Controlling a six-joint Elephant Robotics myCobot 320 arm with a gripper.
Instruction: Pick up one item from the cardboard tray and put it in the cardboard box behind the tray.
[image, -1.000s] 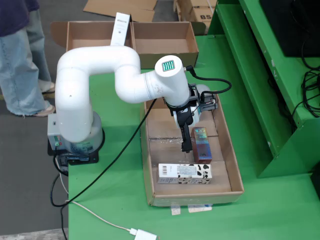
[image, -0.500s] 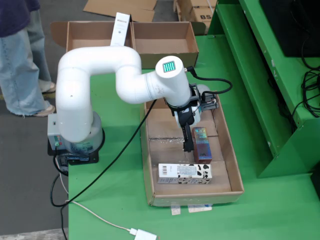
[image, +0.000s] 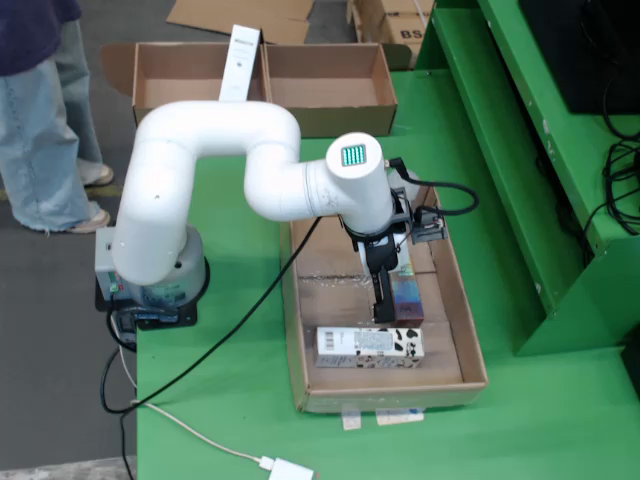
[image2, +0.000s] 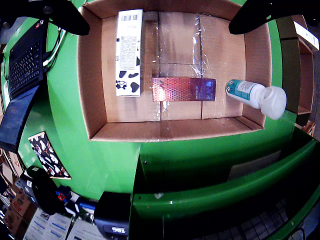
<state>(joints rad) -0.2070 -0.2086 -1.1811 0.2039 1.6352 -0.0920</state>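
The cardboard tray (image: 470, 330) lies on the green table. It holds a white cow-patterned carton (image: 370, 345), a shiny pink box (image: 407, 292) and a white bottle with a teal label (image2: 255, 94). In the wrist view the carton (image2: 129, 52) is left, the pink box (image2: 184, 89) is in the middle and the tray wall (image2: 165, 131) is below. My gripper (image: 383, 300) hangs over the pink box. In the wrist view the gripper (image2: 159, 27) is open, its dark fingers (image2: 60, 15) spread wide and holding nothing. The cardboard box (image: 330, 90) stands behind the tray.
A white carton (image: 240, 62) stands upright in the back box. A person (image: 45, 110) stands at the far left. A raised green shelf (image: 540, 180) runs along the right. Cables (image: 200, 370) trail from the arm's base. A keyboard (image2: 25, 57) shows in the wrist view.
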